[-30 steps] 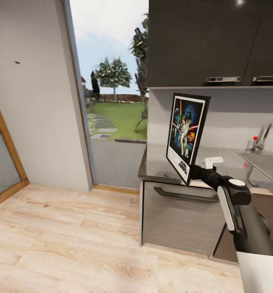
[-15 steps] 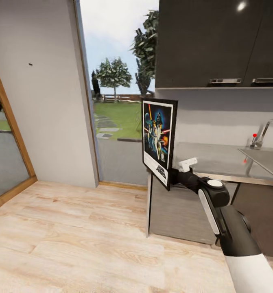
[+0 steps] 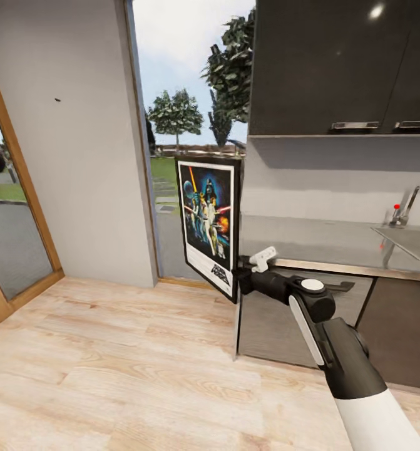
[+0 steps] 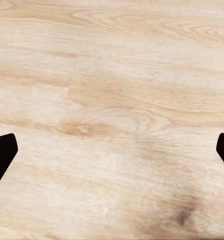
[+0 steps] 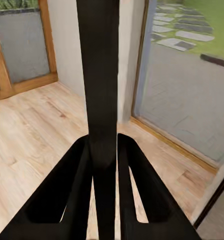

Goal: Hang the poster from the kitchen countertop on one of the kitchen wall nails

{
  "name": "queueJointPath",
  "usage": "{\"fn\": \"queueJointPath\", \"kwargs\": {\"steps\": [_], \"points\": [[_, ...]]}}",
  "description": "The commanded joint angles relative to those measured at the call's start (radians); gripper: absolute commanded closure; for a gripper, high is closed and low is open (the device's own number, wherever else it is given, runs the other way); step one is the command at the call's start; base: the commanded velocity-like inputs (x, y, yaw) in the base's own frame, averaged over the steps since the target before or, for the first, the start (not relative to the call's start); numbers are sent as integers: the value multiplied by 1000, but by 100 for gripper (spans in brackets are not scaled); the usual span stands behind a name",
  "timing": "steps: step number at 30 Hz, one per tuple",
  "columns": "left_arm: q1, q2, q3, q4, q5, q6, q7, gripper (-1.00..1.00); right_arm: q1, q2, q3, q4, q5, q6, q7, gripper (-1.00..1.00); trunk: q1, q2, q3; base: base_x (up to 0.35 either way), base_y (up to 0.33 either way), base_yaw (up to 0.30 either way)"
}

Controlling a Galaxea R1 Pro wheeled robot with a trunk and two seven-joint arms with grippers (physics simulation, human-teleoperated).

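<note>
Kitchen corner: pale wood floor (image 3: 109,376), grey plaster wall (image 3: 78,188) beside a glass door to the garden, dark cabinets over a grey bench (image 3: 310,241) with a sink at its far end. Poster (image 3: 211,223) is off the bench, held upright in the air at the bench's end, artwork facing the head camera, slightly turned. Right gripper (image 3: 240,280) pinches it at the lower corner of the frame; in the right wrist view the frame edge (image 5: 98,75) runs up between the two fingers (image 5: 62,195), jaws closed narrow on it. Left gripper: fingertips (image 4: 2,155) sit at opposite margins of its wrist view over bare floor, so jaws wide, holding nothing. Nail (image 3: 57,99) shows as a dark speck high on the wall, well apart from the poster and above its top edge. Handling judgement: stiff, flat, thin panel, probably light, but a low corner grip leaves most of it standing above the jaws, so it may pivot or slip if swung quickly. Glossy frame looks slick. A hold nearer mid-edge would steady it; whatever hanger sits on the back cannot be seen.
</note>
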Motion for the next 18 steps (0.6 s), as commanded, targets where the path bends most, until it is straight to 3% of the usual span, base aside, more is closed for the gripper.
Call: {"fn": "queueJointPath", "kwargs": {"steps": [1, 4, 5, 8, 9, 13, 15, 18], "points": [[0, 0, 8, -1, 0, -1, -20, -100, 0, -2, 0, 0, -1, 5, 30, 100, 0, -1, -1, -5, 39, 0], [0, 2, 19, -1, -1, -2, -55, -100, 17, -9, -5, 2, 1, 0, 128, 100, 0, -1, -1, -3, 25, 0], [0, 2, 24, -1, -1, -2, -69, -100, 33, -14, -16, 3, 2, -7, 180, 100, 0, -1, -1, -2, 13, 0], [0, 3, 29, -2, -1, -3, -84, -100, 58, -23, -51, 5, 3, -27, 242, 100, 0, -1, -1, -1, 8, 0], [0, 3, 31, -2, 1, -3, -91, -100, 90, -46, -84, 9, -1, -43, 281, 100, 0, -1, -1, 0, 2, 0], [0, 3, 32, -3, 1, -3, -98, -100, 133, -70, -109, 12, -3, -67, 374, 100, 0, -1, -1, 0, 1, 0], [0, 3, 33, -3, 1, -3, -122, -100, 168, -77, -146, 15, -3, -120, 434, 100, 0, -1, -1, 0, 0, 0], [0, 3, 33, -4, -1, -1, -217, -100, 225, -82, -241, 20, -4, -221, 519, 100, 0, -1, -1, 0, 0, 0]]}}
